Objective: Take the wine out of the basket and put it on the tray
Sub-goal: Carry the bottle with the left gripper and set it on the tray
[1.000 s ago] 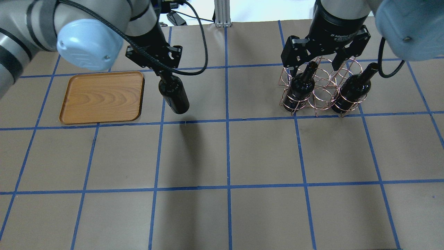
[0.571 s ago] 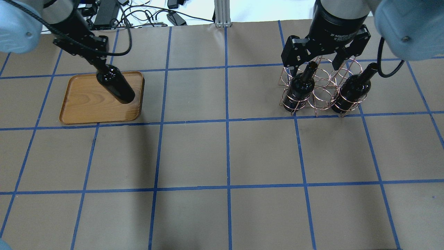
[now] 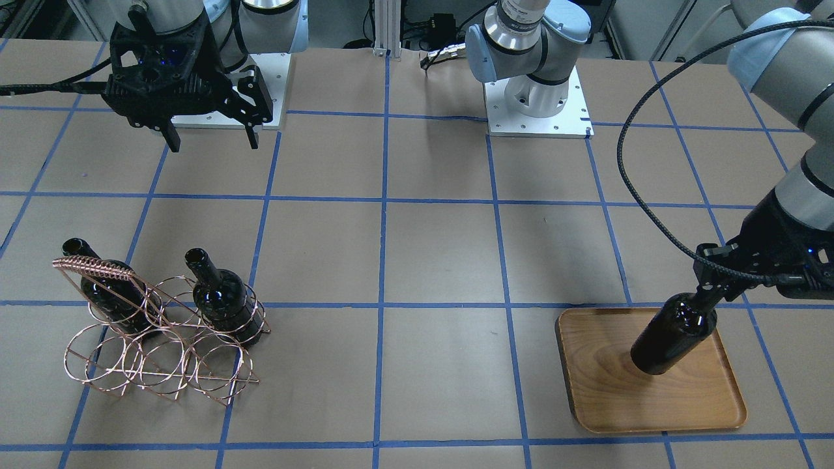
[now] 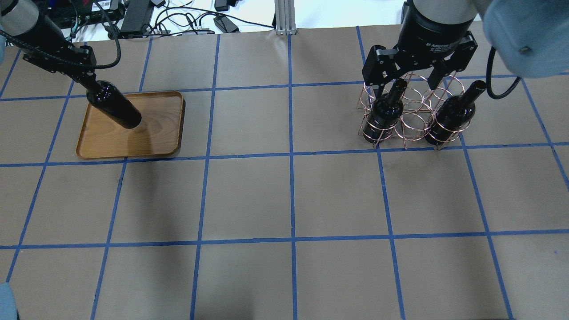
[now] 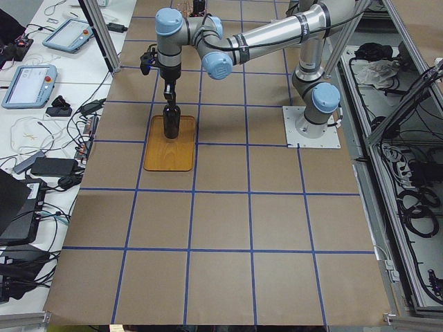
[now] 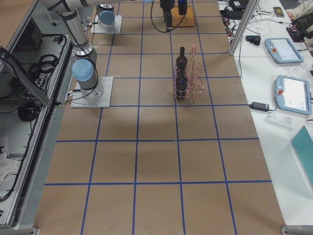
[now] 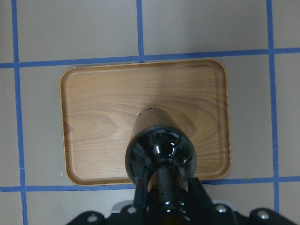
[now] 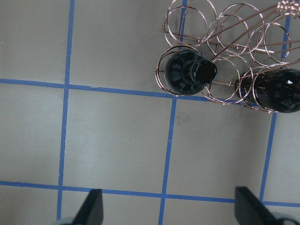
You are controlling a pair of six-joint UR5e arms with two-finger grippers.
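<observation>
A table covered in brown paper (image 4: 289, 195), marked into large squares by blue tape lines, carries everything. The robot's grey left arm (image 3: 805, 189) reaches out to the table's left end, and the right arm (image 4: 511, 31) hangs over the right end. Under the right arm stands a copper-coloured wire basket of round rings (image 4: 411, 116) with a coil-wrapped bar handle (image 3: 98, 266). Well apart from it lies a flat rectangular light-brown wooden tray with rounded corners (image 4: 160, 133). Two glossy near-black glass bottles, one (image 4: 383, 116) and the other (image 4: 449, 118), sit upright in rings of the basket, their long necks rising above the wire. A third, look-alike black wine bottle (image 4: 116, 109) is upright over about the middle of the tray. Its base is low over the wood, but the views do not show whether the two touch. The left gripper (image 4: 86, 82) has its jaws clamped on this bottle's neck from above. The right gripper (image 3: 212, 138) hovers above the basket with its jaws spread wide and nothing between them. White lettering on its black body reads in part "Adaptive"; the rest is too small to make out.
</observation>
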